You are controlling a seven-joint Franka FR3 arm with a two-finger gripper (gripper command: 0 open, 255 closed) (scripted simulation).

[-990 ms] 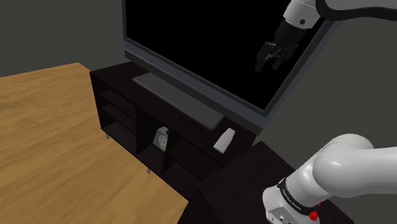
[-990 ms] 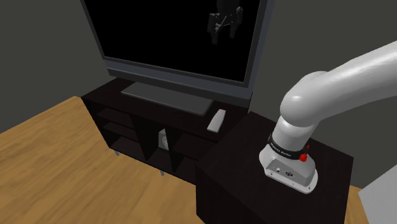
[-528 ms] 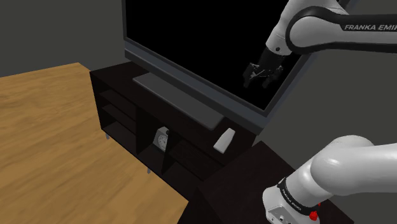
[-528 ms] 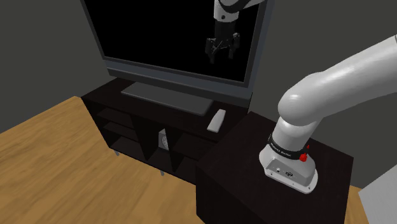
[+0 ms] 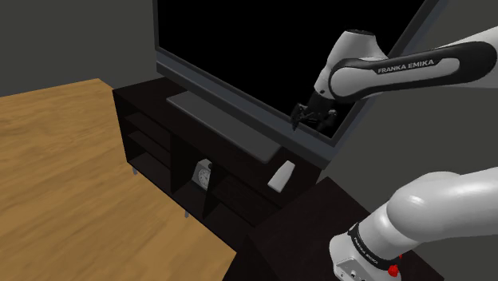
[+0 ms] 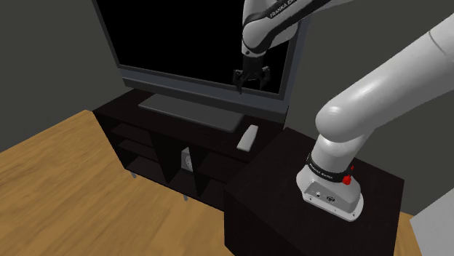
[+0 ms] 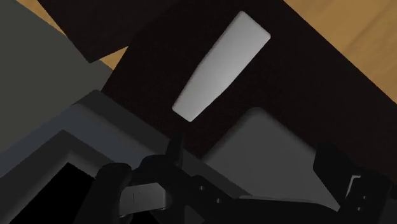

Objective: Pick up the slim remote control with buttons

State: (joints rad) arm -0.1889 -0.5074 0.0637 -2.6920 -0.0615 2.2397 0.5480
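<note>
The slim remote (image 5: 281, 175) is a plain light grey slab lying flat on the dark TV cabinet's top (image 5: 144, 89), near the end closest to my stand. It also shows in the second exterior view (image 6: 248, 137) and beyond the fingers in the wrist view (image 7: 221, 65); no buttons can be made out. My black gripper (image 5: 312, 120) hangs in front of the TV's lower frame, well above the remote and apart from it (image 6: 250, 83). Its fingers (image 7: 137, 191) stand wide apart with nothing between them.
A large black-screened TV (image 5: 239, 48) stands on a flat grey base (image 5: 223, 120) just behind the remote. A small pale object (image 5: 205, 173) sits in the cabinet's open shelf. Wooden floor (image 5: 72, 176) lies in front; my dark stand box (image 6: 291, 218) adjoins the cabinet.
The gripper has come down from in front of the upper screen to the TV's lower edge, closer to the remote. It stays open. The remote has not moved.
</note>
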